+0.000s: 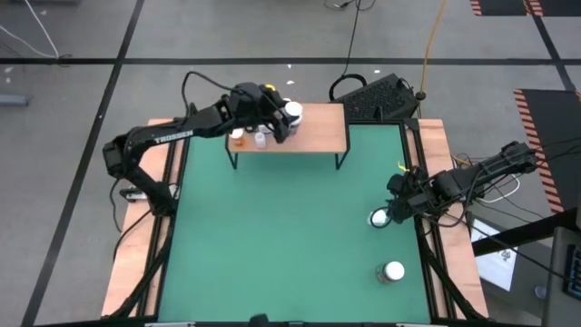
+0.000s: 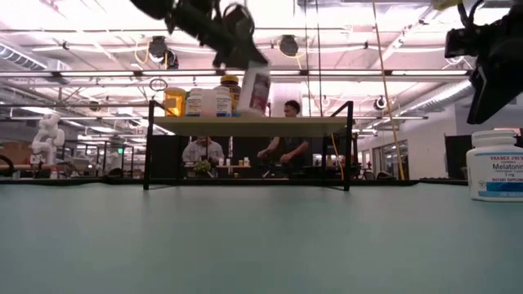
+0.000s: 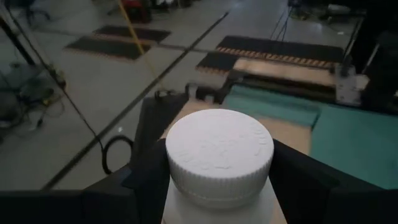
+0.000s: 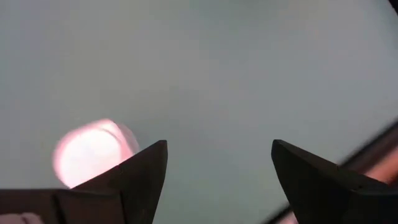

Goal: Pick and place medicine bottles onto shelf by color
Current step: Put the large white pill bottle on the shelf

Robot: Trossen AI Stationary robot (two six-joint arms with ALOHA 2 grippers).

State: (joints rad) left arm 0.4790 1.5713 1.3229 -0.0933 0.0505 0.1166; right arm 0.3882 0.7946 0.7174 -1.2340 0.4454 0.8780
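My left gripper reaches over the left half of the light-wood shelf at the far side of the green mat and is shut on a white-capped medicine bottle. Several other medicine bottles, one orange-capped, stand on the shelf's left end. My right gripper hovers open at the mat's right edge, beside and above a white-capped bottle. Another white bottle stands on its base nearer the front. My left gripper pinches the bottle's body just under its white cap between its two fingers. The fingers come from the table's left, slanting a little downward. The bottle is tilted, its lower end close over the shelf board; whether it touches, I cannot tell.
The shelf's right half is bare wood. A black keyboard-like object lies to the right of the shelf. A wooden frame borders the mat. In the low view a labelled white bottle stands at the right, with people seated in the room beyond.
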